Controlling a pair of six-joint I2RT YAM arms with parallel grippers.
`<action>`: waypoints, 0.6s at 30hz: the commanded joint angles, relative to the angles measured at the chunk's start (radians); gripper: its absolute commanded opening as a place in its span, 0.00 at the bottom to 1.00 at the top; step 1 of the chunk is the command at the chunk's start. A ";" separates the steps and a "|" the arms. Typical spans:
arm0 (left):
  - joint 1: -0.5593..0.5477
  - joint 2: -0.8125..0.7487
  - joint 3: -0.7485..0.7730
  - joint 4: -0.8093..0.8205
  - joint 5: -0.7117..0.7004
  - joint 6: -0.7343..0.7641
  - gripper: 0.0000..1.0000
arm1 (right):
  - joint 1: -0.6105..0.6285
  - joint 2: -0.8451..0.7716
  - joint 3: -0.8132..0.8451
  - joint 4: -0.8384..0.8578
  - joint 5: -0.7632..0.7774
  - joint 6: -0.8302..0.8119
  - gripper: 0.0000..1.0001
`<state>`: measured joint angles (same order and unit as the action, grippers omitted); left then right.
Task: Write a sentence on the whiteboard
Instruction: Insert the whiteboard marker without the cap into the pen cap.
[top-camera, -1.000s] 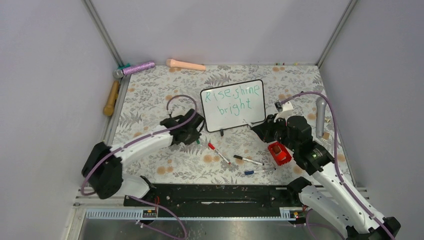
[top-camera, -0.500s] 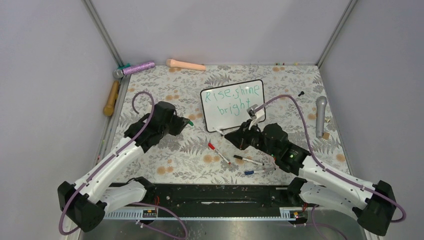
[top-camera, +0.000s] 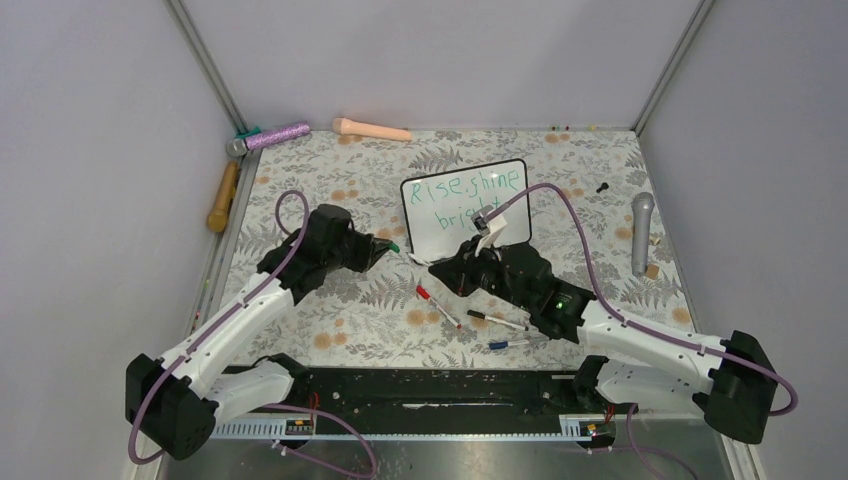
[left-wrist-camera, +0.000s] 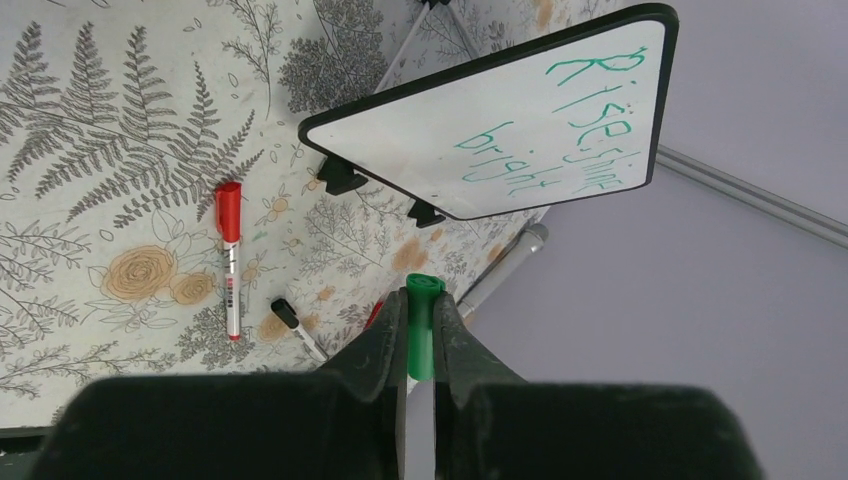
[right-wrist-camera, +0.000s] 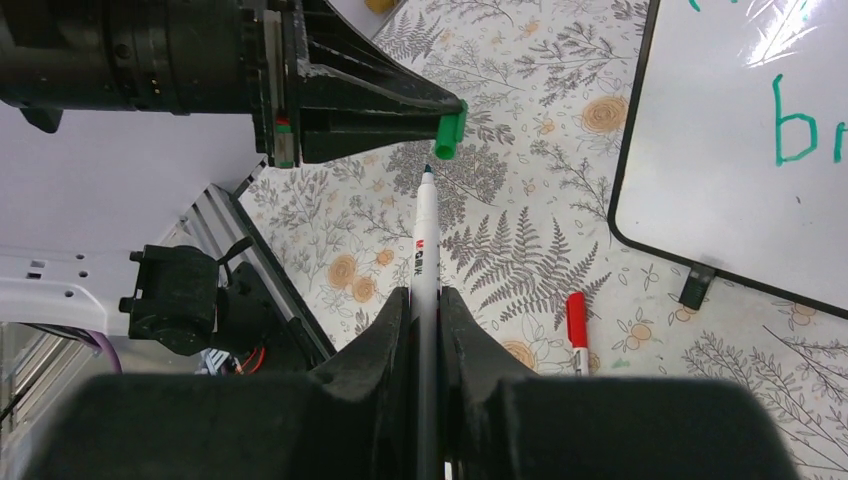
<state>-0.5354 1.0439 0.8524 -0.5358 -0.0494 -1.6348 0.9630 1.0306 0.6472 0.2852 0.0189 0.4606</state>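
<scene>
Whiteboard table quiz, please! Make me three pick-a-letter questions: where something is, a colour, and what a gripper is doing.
1. Where is the red-capped pen, compared with the whiteboard?
A. behind it
B. on the table in front of it
C. on top of it

2. What colour is the sentence?
A. green
B. red
C. blue

3. What is the right gripper doing?
A. open
B. shut on the whiteboard
C. shut on a marker

1 B: it lies on the table before the board's feet.
2 A: the letters are green.
3 C: it pinches the white marker.
</scene>
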 joint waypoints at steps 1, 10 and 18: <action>0.005 0.011 -0.008 0.077 0.068 -0.023 0.00 | 0.019 0.016 0.052 0.066 0.032 -0.007 0.00; 0.005 0.004 -0.021 0.088 0.053 -0.035 0.00 | 0.022 0.037 0.068 0.050 0.031 -0.001 0.00; 0.005 0.013 -0.039 0.087 0.017 -0.029 0.00 | 0.025 0.030 0.112 -0.047 0.091 0.073 0.00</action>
<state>-0.5354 1.0557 0.8238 -0.4946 -0.0193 -1.6573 0.9764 1.0691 0.7017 0.2592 0.0616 0.4801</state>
